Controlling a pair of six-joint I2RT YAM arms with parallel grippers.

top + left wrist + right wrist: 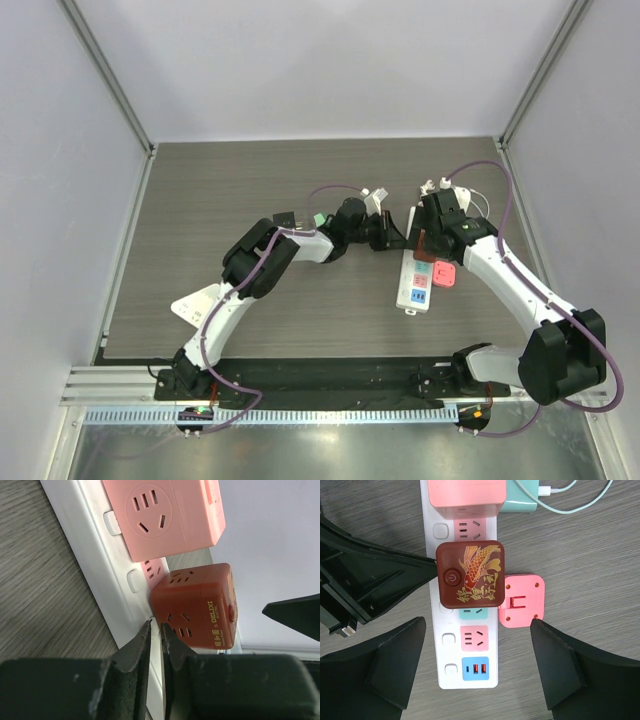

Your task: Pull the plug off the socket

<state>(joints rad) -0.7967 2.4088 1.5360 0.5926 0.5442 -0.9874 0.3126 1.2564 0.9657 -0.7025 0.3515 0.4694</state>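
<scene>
Socket strip's [429, 505] brown plug [470, 574] sits between wide, empty right jaws; left jaws nearly shut beside it.

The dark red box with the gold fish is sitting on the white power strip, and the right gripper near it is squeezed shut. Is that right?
Not quite. The right gripper is open: the right wrist view shows its fingers spread wide apart. The dark red box with the gold fish does sit on the white power strip.

Two white arms [510, 280] with black joints; purple cables [512, 210]; matte black wedge-shaped jaws.
</scene>
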